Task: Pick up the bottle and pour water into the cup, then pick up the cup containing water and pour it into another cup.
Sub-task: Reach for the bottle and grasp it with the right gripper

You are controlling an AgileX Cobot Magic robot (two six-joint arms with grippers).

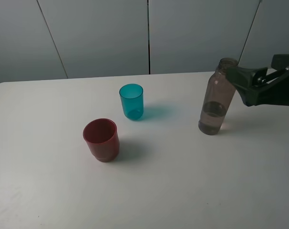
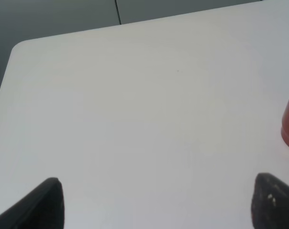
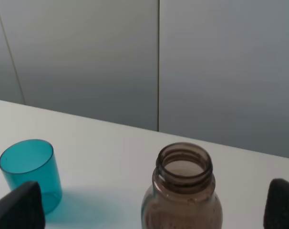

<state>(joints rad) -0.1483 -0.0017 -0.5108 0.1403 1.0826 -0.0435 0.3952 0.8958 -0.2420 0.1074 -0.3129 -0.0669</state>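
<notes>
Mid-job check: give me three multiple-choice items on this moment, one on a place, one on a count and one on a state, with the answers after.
1. In the high view, where does the bottle stand?
A. left of both cups
B. between the cups
C. right of both cups

2. How many cups stand on the table?
A. one
B. two
C. three

3. How is the right gripper?
A. open, fingers either side of the bottle
B. shut on the bottle, lifting it
C. shut on a cup

Answers:
1 C: the bottle is far right, by the right gripper.
2 B: only the teal cup and the red cup are there.
3 A: the right wrist view shows the fingertips wide apart, and the bottle stands upright on the table.
</notes>
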